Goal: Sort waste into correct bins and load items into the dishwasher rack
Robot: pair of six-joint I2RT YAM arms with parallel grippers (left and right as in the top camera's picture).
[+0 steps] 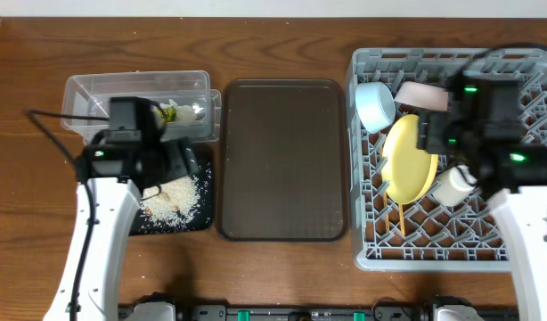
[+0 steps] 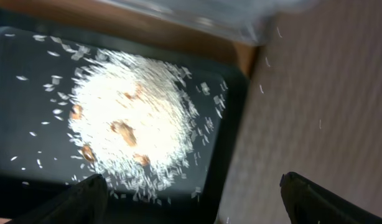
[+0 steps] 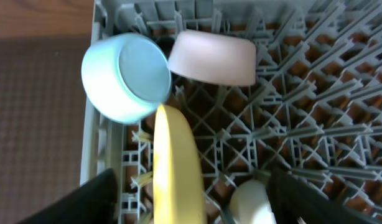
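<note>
Overhead, chopsticks (image 1: 403,219) partly hidden by plate (image 1: 409,159)

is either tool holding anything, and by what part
Nothing is held. The left tool hangs open over the rice; the right tool is open above the yellow plate.

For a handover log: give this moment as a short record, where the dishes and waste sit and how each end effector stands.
dishwasher rack: holds light blue bowl, pale pink bowl, yellow plate on edge, cup, chopsticks
clear tub: wrapper and tissue inside
black tray: rice heaped in it
serving tray: a few stray grains
left end effector: open, over the black tray's edge
right end effector: open, over the yellow plate
</note>
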